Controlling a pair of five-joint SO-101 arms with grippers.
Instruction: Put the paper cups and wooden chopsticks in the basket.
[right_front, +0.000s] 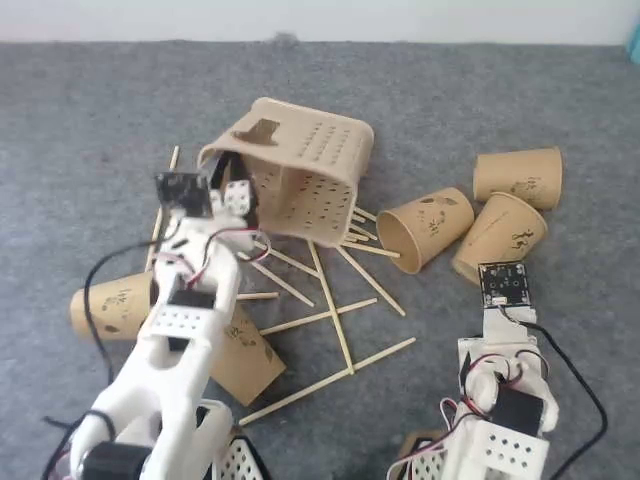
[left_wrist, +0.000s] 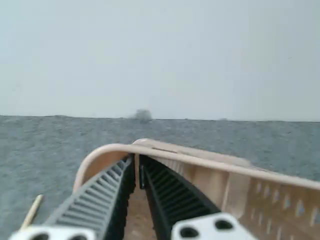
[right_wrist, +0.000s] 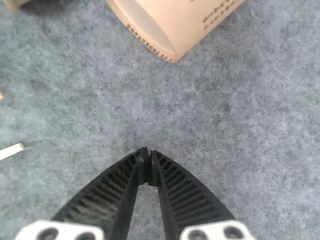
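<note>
The tan perforated basket (right_front: 305, 165) lies tipped on its side, its mouth facing my left arm. My left gripper (right_front: 236, 196) sits in that mouth, fingers shut with nothing seen between them; in the left wrist view the gripper (left_wrist: 138, 160) is just under the basket rim (left_wrist: 200, 159). Three paper cups (right_front: 425, 228) (right_front: 500, 235) (right_front: 518, 176) lie on their sides at the right. Two more cups (right_front: 108, 305) (right_front: 248, 360) lie beside my left arm. Several wooden chopsticks (right_front: 330, 300) are scattered below the basket. My right gripper (right_wrist: 149, 161) is shut over bare carpet, short of a cup (right_wrist: 170, 20).
Grey carpet (right_front: 90, 130) covers the table, with open room at the far left and along the back. A chopstick end (right_wrist: 11, 151) lies near my right gripper. One chopstick (right_front: 172, 160) sticks out left of the basket.
</note>
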